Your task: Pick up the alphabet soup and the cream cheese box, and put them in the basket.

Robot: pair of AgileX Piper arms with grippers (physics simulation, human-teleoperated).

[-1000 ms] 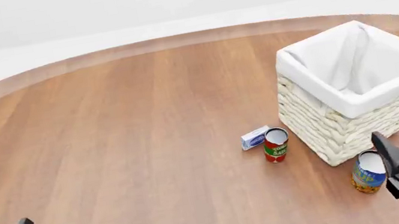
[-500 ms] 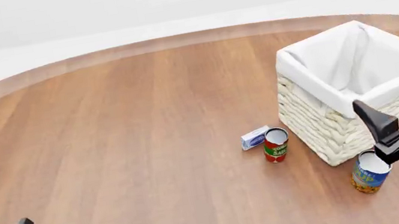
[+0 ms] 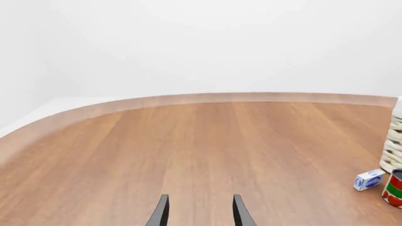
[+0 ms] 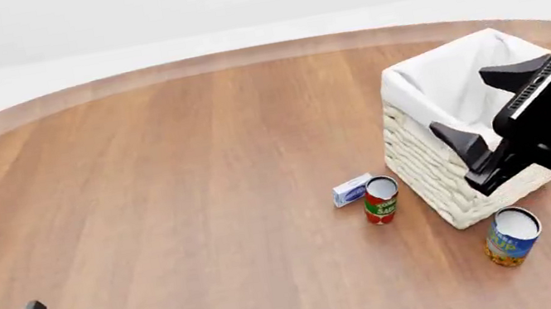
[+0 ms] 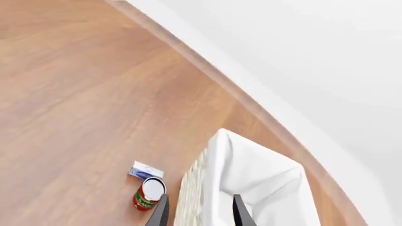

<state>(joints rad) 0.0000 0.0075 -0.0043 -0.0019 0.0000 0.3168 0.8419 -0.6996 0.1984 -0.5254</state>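
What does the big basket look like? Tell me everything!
The basket is big, square and woven from cream-white wicker in thick horizontal rows. A white cloth lining fills the inside and folds over the rim. It stands upright on the wooden table, on the right side, and nothing can be seen inside it. The red-and-green can stands close to its left wall, the blue can just in front. The right gripper hovers open above it.

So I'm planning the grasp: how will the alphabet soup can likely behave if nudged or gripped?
The alphabet soup stands upright on the table, so it probably slides when nudged low. Being short, it seems unlikely to tip; if toppled, its round wall would likely roll. It looks rigid, probably tolerating a firm grip.
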